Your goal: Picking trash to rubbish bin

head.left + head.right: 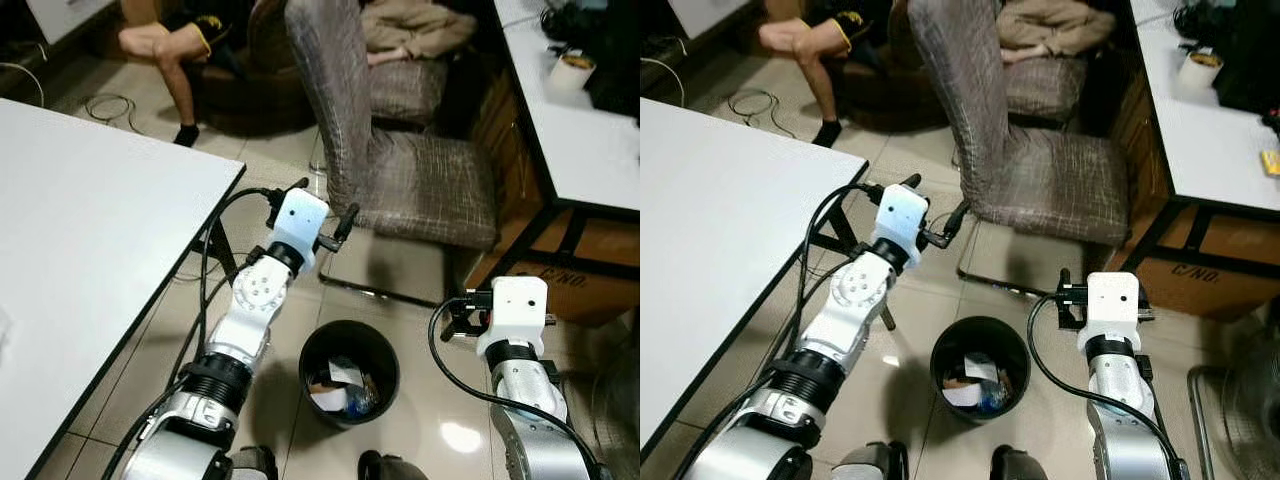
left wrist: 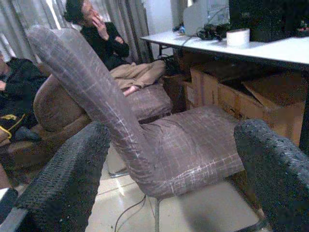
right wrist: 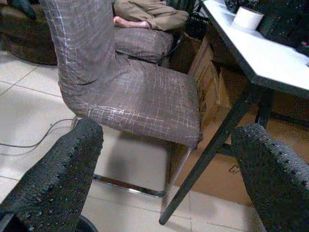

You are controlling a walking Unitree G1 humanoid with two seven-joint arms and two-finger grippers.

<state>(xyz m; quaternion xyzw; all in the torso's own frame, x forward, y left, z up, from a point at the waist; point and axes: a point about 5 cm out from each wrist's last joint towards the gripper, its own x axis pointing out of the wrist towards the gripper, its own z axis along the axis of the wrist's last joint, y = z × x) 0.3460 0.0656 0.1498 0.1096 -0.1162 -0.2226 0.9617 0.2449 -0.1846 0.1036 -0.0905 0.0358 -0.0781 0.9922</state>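
The black rubbish bin (image 1: 348,372) stands on the tiled floor between both arms, paper scraps and trash (image 1: 338,388) inside; the left gripper (image 1: 320,212) hovers beyond it, fingers spread wide and empty, facing the grey fabric chair (image 1: 400,150); the right gripper (image 3: 159,169) is likewise wide and empty, beside a white table (image 1: 590,130) with cardboard boxes (image 2: 227,94) beneath; people sit behind the chair.

Dim indoor light; floor (image 1: 440,420) glare; wrist views soft.
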